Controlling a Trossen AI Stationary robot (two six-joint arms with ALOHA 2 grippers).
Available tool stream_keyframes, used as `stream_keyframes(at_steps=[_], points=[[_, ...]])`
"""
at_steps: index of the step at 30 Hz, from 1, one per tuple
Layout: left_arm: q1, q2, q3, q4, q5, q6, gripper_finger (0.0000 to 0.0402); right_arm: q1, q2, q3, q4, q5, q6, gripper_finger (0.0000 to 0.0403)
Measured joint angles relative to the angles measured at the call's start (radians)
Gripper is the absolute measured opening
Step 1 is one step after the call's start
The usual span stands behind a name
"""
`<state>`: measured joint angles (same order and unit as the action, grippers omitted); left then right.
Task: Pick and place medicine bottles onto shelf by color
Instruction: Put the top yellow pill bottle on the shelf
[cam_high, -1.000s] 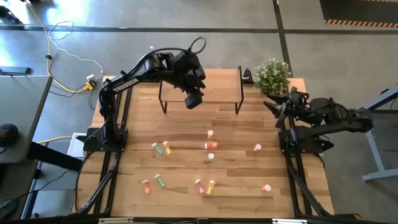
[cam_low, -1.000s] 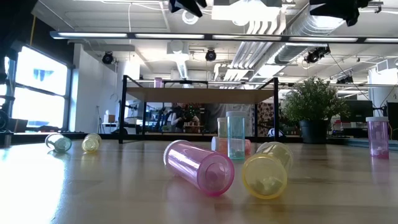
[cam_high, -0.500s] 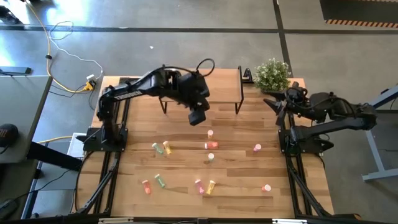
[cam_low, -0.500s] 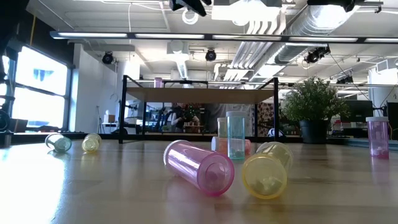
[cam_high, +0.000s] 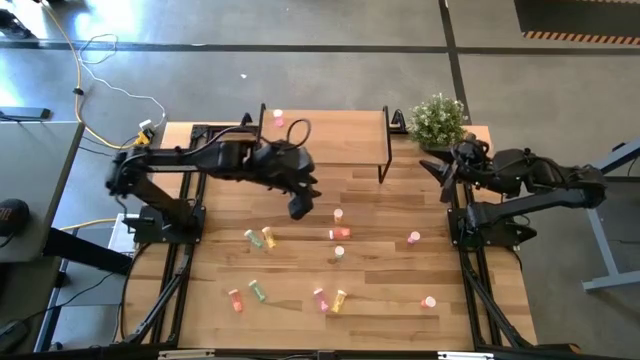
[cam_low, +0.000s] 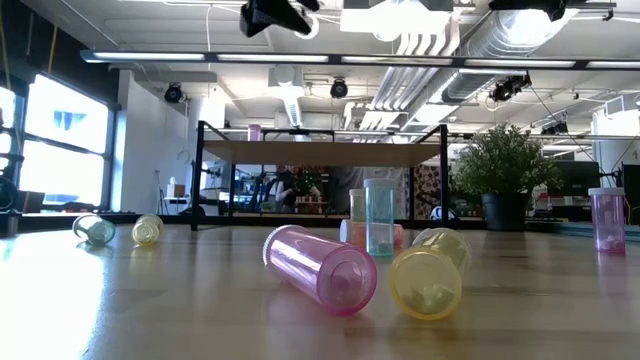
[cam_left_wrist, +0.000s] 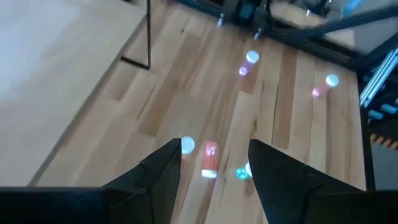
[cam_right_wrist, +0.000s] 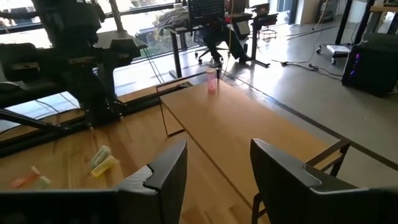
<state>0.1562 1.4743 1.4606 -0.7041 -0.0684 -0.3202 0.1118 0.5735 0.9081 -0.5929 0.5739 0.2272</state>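
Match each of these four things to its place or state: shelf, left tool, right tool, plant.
Things:
1. shelf
2. left tool
3. right tool
4. plant

Places or states:
a. open, by the right edge of the table
b. holds one pink bottle at its left end
c. open and empty, over the table in front of the shelf
d. just off the shelf's right end

Pairs: 1-b, 2-c, 3-a, 4-d.

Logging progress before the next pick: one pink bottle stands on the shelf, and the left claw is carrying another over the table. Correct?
Not quite. The pink bottle does stand on the shelf, but the left claw is empty, as the left wrist view shows.
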Motion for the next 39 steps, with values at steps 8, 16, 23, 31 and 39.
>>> stream_keyframes(at_steps=[8,16,23,31,39], points=[[0.0,-0.188,-0.263,0.184,-0.026,-0.021,0.0176,0.0,0.073,0.0,0.035,-0.068,0.004,0.0168],[0.0,-0.35,-0.448,0.27,-0.039,-0.021,0.0176,-0.001,0.165,0.0,0.045,-0.17,0.118,0.0168],[0.0,-0.492,-0.551,0.305,-0.04,-0.033,0.0176,-0.001,0.285,0.0,0.16,-0.225,0.134,0.0168],[0.004,-0.565,-0.572,0.308,-0.03,0.07,0.0176,-0.049,0.402,0.0,0.265,-0.333,0.168,0.0168],[0.057,-0.605,-0.572,0.305,0.025,0.088,0.0176,-0.086,0.509,0.048,0.322,-0.393,0.124,0.0168]])
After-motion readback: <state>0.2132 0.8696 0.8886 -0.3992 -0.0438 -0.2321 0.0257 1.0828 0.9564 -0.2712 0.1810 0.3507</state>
